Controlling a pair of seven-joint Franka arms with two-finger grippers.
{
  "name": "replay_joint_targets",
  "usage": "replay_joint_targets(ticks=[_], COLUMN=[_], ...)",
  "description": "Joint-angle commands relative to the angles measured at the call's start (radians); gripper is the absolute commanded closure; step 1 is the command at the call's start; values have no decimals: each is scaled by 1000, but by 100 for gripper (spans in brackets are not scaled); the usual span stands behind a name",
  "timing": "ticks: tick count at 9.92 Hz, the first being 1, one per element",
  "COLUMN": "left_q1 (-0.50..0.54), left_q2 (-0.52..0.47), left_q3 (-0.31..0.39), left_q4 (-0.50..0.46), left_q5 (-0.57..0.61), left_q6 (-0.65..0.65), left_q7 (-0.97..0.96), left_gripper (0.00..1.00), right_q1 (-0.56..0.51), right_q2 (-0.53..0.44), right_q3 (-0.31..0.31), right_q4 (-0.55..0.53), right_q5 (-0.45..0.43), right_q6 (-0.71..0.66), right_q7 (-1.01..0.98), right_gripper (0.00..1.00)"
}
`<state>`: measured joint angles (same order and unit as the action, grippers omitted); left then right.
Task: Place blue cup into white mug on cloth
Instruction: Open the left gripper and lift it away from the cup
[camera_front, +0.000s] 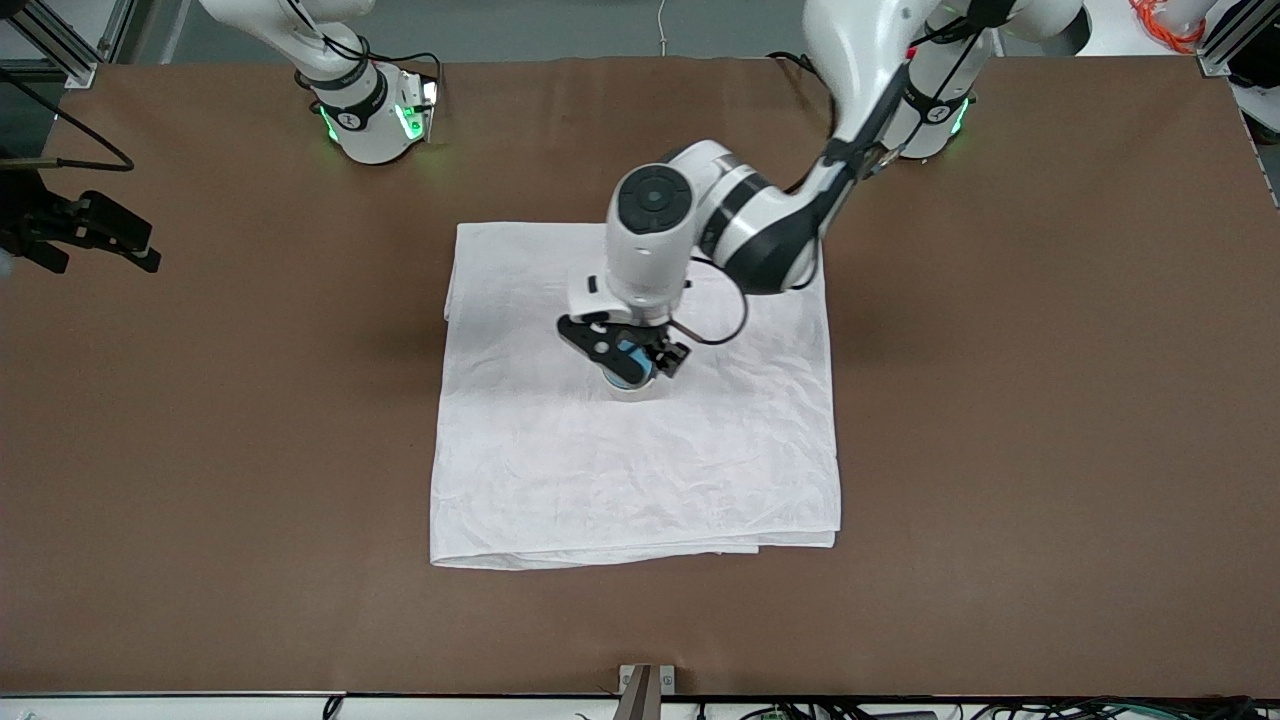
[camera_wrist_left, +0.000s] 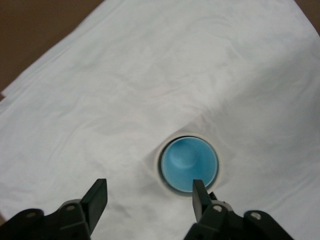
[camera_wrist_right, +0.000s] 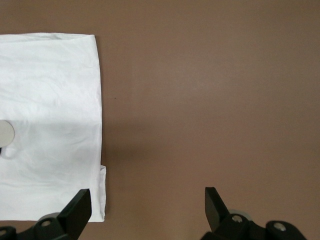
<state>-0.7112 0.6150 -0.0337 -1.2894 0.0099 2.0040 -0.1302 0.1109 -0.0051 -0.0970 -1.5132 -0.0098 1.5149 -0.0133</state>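
Blue cup (camera_wrist_left: 189, 164) sits nested inside white mug (camera_wrist_left: 161, 176) mid-cloth (camera_front: 640, 470). My left claw (camera_front: 622, 349) hangs spread just over it, holding nothing. Right claw (camera_wrist_right: 145, 210) waits wide over bare tabletop (camera_wrist_right: 210, 90). Only retreat left.

Brown table (camera_front: 1050, 400), metal framing (camera_front: 60, 50) and cables (camera_front: 1165, 20) at its edges

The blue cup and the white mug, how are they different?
The blue cup is bright blue inside; the white mug shows only a thin cream-white rim. The cup is narrower and sits inside the mug, which stands on the cloth. Both are round and upright, under the open left gripper.
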Motion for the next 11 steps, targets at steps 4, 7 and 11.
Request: replay_joint_targets(ticks=[4,7,11], left_q1=[361,545,625], left_q2=[-167,-237,-351], left_q3=[-6,-6,44], left_q4=[-18,-19,-56], left_q5=[7,5,13], left_q6=[-275,-298,-324], left_q7=[-14,-16,35], left_gripper=[0,0,0], right_q1=[1,-13,-7], right_q2=[-22,-21,-19], right_q3=[-7,-10,-7], right_q4=[-21,-15,-15], right_q5=[-18,22,28], right_q6=[-53,-55,-56], right_q7=[-21,-13,-13], right_gripper=[0,0,0])
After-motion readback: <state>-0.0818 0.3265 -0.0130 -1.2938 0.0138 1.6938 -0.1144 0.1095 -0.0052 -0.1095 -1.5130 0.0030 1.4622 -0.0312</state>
